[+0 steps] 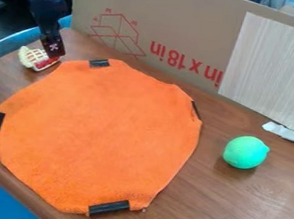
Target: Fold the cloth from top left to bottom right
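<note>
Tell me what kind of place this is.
Probably a robot test bench: a black robot arm over a wooden table, an orange cloth with black tape patches, and a cardboard box behind.

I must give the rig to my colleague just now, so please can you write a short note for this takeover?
Hand: at the upper left, past the cloth's edge, by a small lattice-topped toy; whether they touch, I cannot tell.
Orange cloth: spread out on the table, with black patches along its edge.
Done: no fold across the cloth yet.
Left: grasp its top-left part, bring it to the bottom right, release.
</note>
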`<state>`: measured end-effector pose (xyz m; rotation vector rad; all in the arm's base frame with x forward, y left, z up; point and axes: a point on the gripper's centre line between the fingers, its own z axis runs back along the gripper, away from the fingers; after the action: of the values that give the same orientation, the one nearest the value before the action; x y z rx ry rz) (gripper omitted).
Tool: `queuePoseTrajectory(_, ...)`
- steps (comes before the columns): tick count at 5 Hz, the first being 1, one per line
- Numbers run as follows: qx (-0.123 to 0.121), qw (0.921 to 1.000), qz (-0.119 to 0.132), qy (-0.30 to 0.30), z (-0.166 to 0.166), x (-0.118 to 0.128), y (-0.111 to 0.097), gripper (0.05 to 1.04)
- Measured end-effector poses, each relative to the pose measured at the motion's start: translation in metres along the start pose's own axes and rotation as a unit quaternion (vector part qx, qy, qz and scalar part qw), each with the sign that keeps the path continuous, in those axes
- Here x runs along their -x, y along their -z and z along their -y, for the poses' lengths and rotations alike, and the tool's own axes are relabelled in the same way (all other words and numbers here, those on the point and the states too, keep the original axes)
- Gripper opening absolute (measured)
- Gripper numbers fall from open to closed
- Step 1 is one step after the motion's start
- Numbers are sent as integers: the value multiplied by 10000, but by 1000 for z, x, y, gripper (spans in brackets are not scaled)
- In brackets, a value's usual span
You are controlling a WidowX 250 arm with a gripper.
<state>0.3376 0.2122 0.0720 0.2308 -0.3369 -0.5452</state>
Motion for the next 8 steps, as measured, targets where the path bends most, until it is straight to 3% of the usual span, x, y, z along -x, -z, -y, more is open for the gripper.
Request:
queuePoseTrajectory(4,191,9995,-181,-183,-15,-39,61,1000)
queuePoseTrajectory(8,400,9983,-338,-245,-14,-55,87,1000)
